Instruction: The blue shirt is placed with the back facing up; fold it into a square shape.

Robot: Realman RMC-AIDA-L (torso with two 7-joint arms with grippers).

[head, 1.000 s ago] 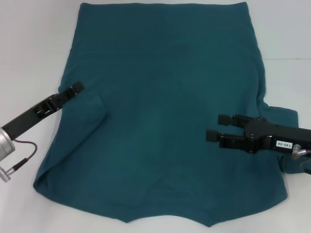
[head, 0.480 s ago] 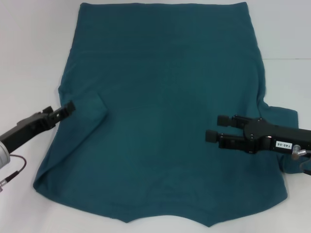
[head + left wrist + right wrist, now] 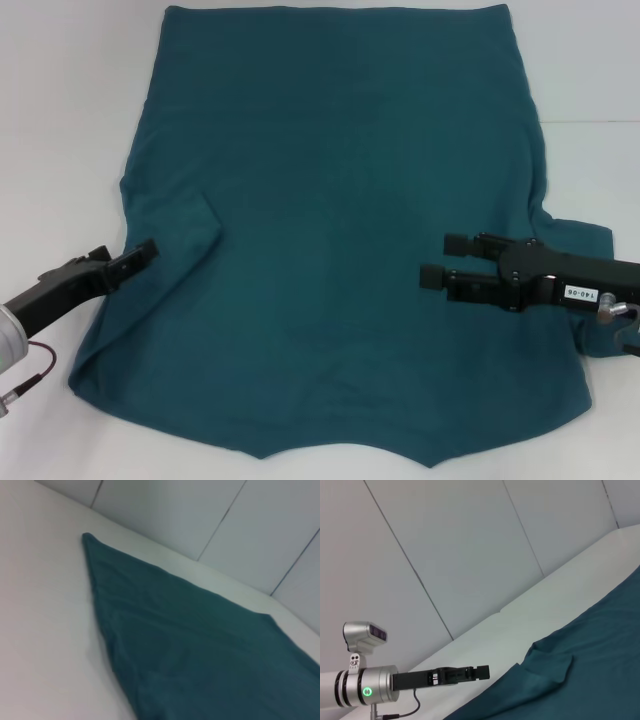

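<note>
Since the earlier frames the left arm has swung down along the shirt's left edge toward the near side, while the right arm has barely shifted. Spread flat and plain side up on the white table (image 3: 60, 110), the blue shirt (image 3: 340, 200) fills most of the head view, its straight edge at the far side, its left sleeve folded inward onto the body and its near edge just inside the frame. Reaching in from the near left, the left arm lies low and slanted, and the left gripper (image 3: 143, 250) sits right at the shirt's left edge just below the folded sleeve; its fingers are spread apart, but whether it touches the cloth cannot be told from any view. From the right, the right arm stretches level over the shirt's right half, and the right gripper (image 3: 446, 260) hangs above the fabric with its two fingers spread apart, nothing between them. Behind that arm the right sleeve is partly hidden. Only cloth and table show in the left wrist view, and the right wrist view catches the left gripper from across the table, beside the folded sleeve.
</note>
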